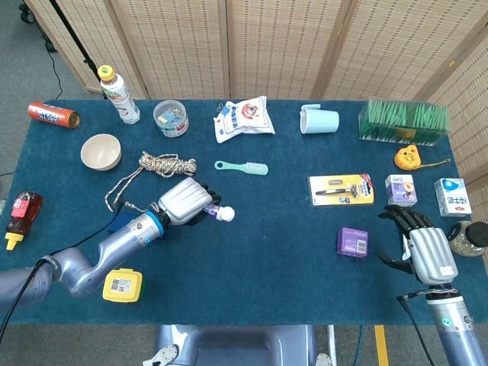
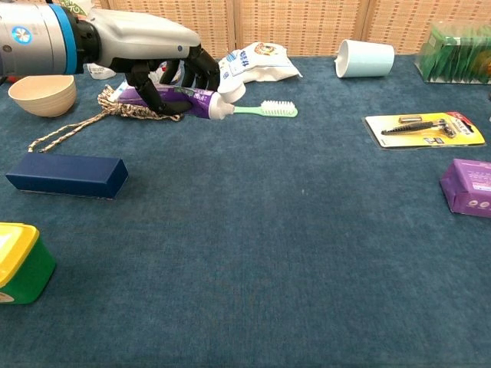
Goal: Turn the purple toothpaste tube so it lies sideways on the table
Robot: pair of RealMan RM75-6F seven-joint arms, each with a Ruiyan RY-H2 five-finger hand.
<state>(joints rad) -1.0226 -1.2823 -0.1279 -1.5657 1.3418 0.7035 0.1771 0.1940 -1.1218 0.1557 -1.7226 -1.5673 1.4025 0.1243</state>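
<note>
The left hand (image 2: 146,46) grips the tube (image 2: 173,98) under its curled fingers (image 2: 196,69), cap past the fingertips, lifted clear of the table (image 2: 307,253). The right hand (image 1: 427,248) hangs spread, holding nothing. Next likely: carry it higher and further back.

matt blue cloth table (image 2: 307,253), woven-cane screens (image 1: 282,46)

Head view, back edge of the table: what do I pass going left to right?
Red can → drink bottle → clear jar → white snack bag → light blue cup → green box.
</note>
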